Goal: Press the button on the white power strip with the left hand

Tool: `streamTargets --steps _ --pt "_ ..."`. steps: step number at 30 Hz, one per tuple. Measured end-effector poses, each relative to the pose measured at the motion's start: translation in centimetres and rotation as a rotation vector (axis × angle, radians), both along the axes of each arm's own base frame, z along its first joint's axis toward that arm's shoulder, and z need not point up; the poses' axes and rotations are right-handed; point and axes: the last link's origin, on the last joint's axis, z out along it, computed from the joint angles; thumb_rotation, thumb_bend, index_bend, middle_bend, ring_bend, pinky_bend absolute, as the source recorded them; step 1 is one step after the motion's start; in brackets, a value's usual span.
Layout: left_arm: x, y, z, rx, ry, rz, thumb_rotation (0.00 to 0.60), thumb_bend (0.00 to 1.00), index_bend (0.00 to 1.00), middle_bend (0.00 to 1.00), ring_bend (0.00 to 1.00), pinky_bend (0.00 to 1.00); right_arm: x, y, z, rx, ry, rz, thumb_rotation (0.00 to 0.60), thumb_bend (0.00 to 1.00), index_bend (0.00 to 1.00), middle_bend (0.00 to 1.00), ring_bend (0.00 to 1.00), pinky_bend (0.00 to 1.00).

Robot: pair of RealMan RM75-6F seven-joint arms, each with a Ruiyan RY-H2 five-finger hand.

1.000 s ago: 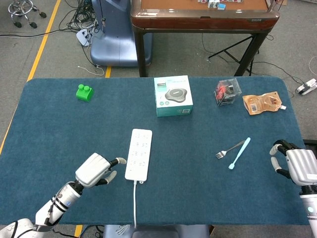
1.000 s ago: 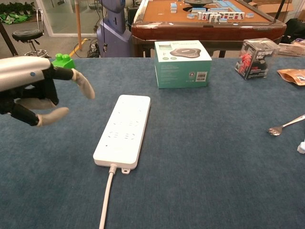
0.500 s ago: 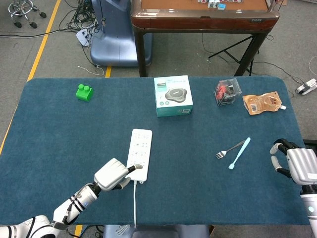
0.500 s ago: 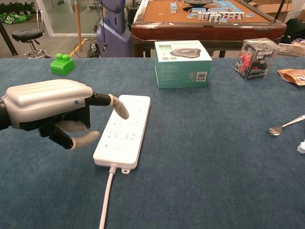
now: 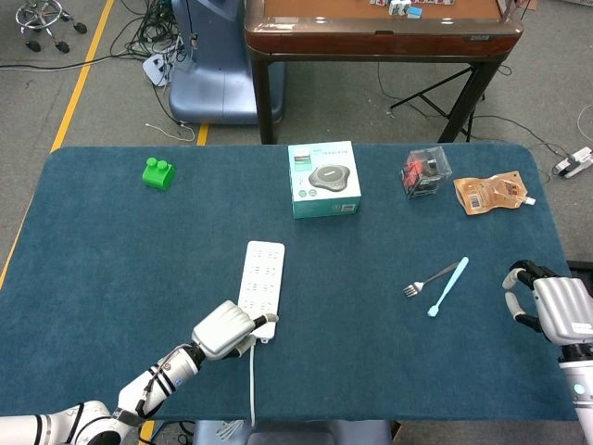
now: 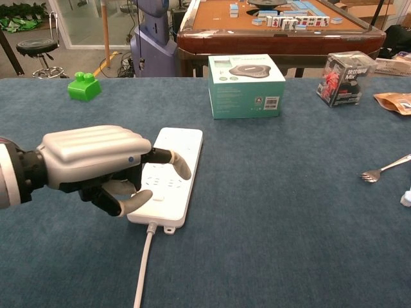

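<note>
The white power strip [image 5: 263, 274] [image 6: 178, 156] lies lengthwise near the table's front centre, its white cable [image 5: 252, 380] [image 6: 142, 269] running toward me. My left hand [image 5: 225, 330] [image 6: 96, 163] is at the strip's near left end, most fingers curled in and one finger stretched out over the strip's top. Whether that fingertip touches the surface is unclear. The hand hides the strip's near left corner, and I cannot make out the button. My right hand [image 5: 548, 310] rests at the table's right edge, holding nothing, fingers loosely apart.
A green block [image 5: 158, 172] [image 6: 84, 86] sits far left. A teal-and-white box [image 5: 323, 179] [image 6: 246, 77] stands behind the strip. Further right are a clear box [image 5: 425, 172] [image 6: 347, 78], an orange pouch [image 5: 491, 193], a fork [image 5: 426, 280] [image 6: 384, 171] and a light blue tool [image 5: 448, 286].
My left hand has moved rightward from beside the strip to its near end, keeping its fingers curled and pointing one finger over the top. The right hand has stayed still.
</note>
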Motion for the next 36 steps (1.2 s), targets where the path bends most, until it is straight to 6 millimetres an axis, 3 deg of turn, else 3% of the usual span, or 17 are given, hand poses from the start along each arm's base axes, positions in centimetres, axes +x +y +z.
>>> streamTargets --steps 20,36 --pt "-2.4 0.2 -0.9 0.012 0.063 0.062 0.6 0.58 0.31 1.0 1.0 1.0 -0.2 -0.3 -1.2 0.033 -0.007 -0.006 0.6 0.38 0.49 0.36 0.42 0.63" --pt "-3.1 0.4 -1.2 0.015 0.074 0.086 0.6 0.58 0.31 1.0 1.0 1.0 -0.1 -0.4 -1.7 0.052 -0.005 -0.01 0.6 0.38 0.49 0.36 0.42 0.63"
